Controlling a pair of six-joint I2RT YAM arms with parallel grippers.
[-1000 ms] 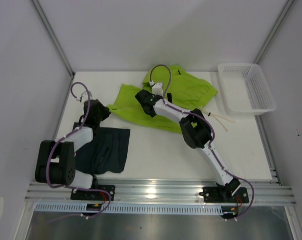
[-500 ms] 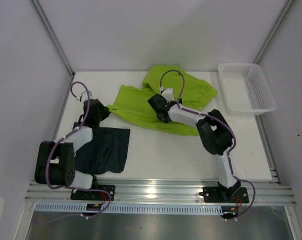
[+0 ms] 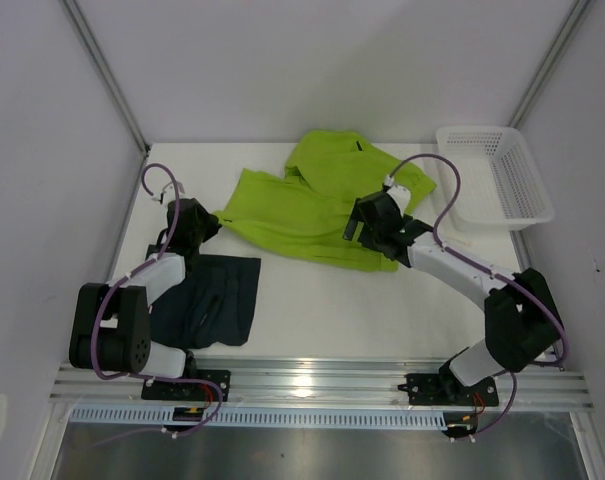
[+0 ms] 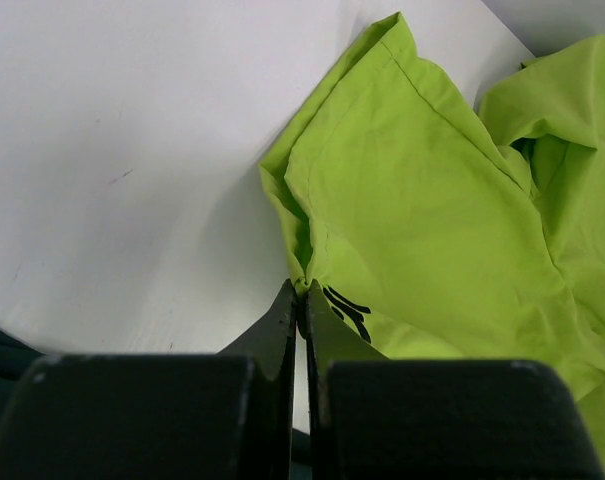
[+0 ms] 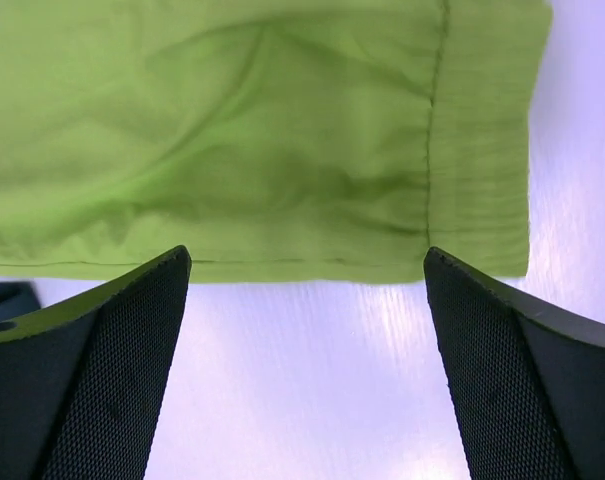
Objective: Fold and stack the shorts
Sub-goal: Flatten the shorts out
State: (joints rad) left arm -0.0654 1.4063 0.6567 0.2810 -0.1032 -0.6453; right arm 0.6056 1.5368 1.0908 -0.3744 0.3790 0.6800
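Two shorts lie on the desk (image 3: 312, 310): green shorts (image 3: 312, 200) top middle, dark shorts (image 3: 217, 300) lower left. Left end effector (image 4: 302, 300) pinches a green corner; right end effector (image 5: 307, 265) hangs open above the edge. Next, probably, grab there to fold.

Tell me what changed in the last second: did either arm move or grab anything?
The right gripper swung from over the middle of the green shorts rightward and nearer, to their front edge on the basket side; it is open and holds nothing. The left gripper stayed shut on the shorts' left corner. The green shorts, dark shorts and basket lie as before.
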